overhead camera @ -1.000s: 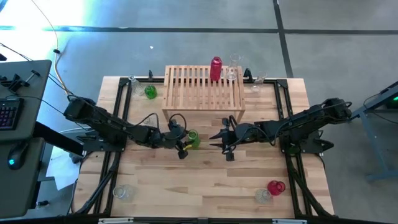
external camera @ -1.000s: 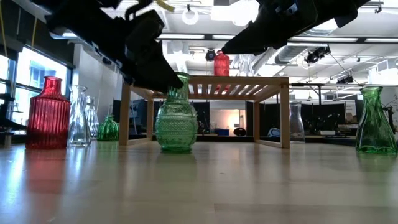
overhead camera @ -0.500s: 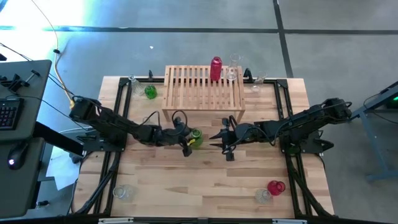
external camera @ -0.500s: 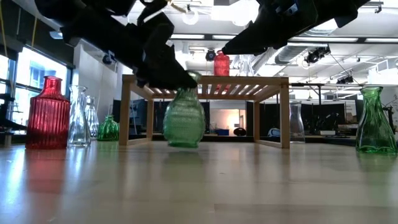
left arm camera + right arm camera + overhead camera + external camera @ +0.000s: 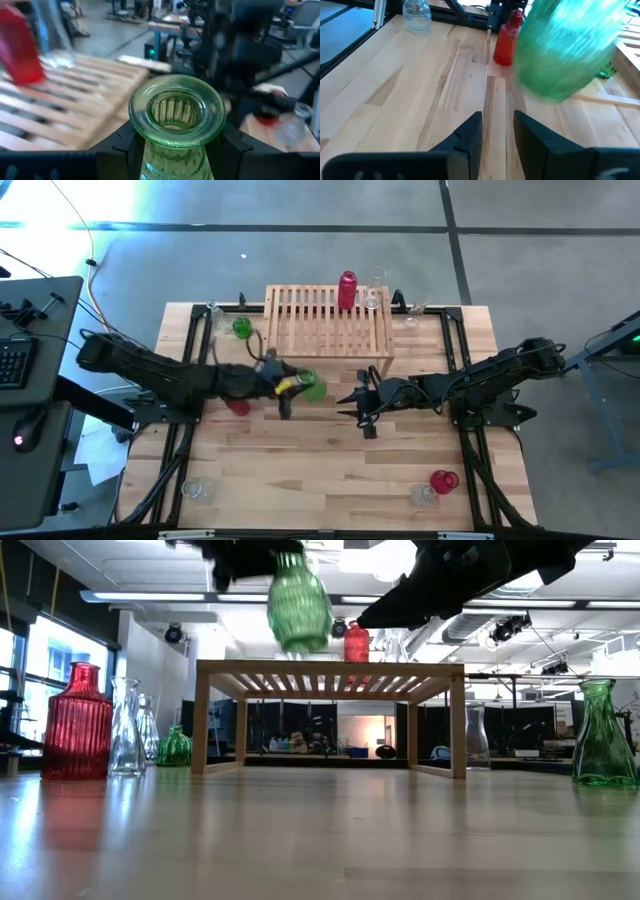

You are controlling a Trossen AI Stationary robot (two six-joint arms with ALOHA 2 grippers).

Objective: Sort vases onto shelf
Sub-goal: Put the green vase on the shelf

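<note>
1. Two vases, a red one [image 5: 444, 479] and a clear one [image 5: 424, 496], wait near right; another clear one [image 5: 196, 489] near left.
2. Mid-table, the left gripper [image 5: 290, 386] clamps a green vase [image 5: 311, 386] by its neck, lifted above shelf [image 5: 300, 330] height. The right gripper [image 5: 362, 410] hovers beside it, fingers slightly apart, empty.
3. Far right on the shelf stand a red bottle [image 5: 347, 290] and clear vase [image 5: 375, 292]; most remain unsorted.

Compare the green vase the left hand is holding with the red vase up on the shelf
The green vase hangs in the air, gripped by the left hand; the red vase stands on the shelf. The green one is bulbous and tilted; the red one is straighter and upright. Both are small ribbed coloured glass.
</note>
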